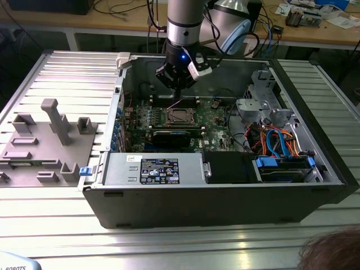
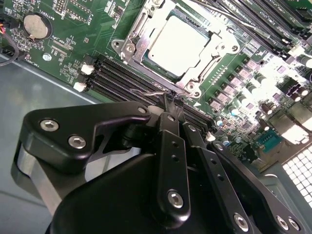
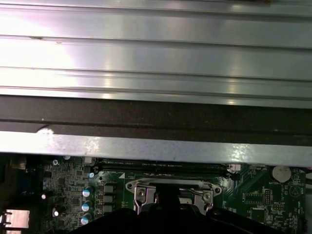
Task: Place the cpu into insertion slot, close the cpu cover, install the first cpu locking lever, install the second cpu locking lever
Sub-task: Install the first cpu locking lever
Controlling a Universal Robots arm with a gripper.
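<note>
The cpu [image 2: 178, 44] lies flat in the insertion slot [image 1: 180, 116], its silver-grey top showing through the cut-out of the cpu cover [image 2: 138, 30], which lies down over it. My gripper [image 2: 173, 103] hangs just beyond the socket's edge, fingers shut together. Its tips sit right at a thin wire locking lever [image 2: 148, 92] that runs along that edge; I cannot tell whether they grip it. In the exterior view the gripper [image 1: 177, 94] stands low inside the open computer case, just behind the socket. In the first wrist view the socket frame [image 3: 141, 187] shows partly behind the gripper body.
Narrow memory slots [image 2: 117, 80] run beside the socket, close to the fingertips. A long black card [image 1: 171, 138] lies in front of it, with the power supply [image 1: 152, 169] nearer still. Cables and a drive cage [image 1: 275, 140] fill the case's right. A grey fixture [image 1: 50, 129] stands outside, left.
</note>
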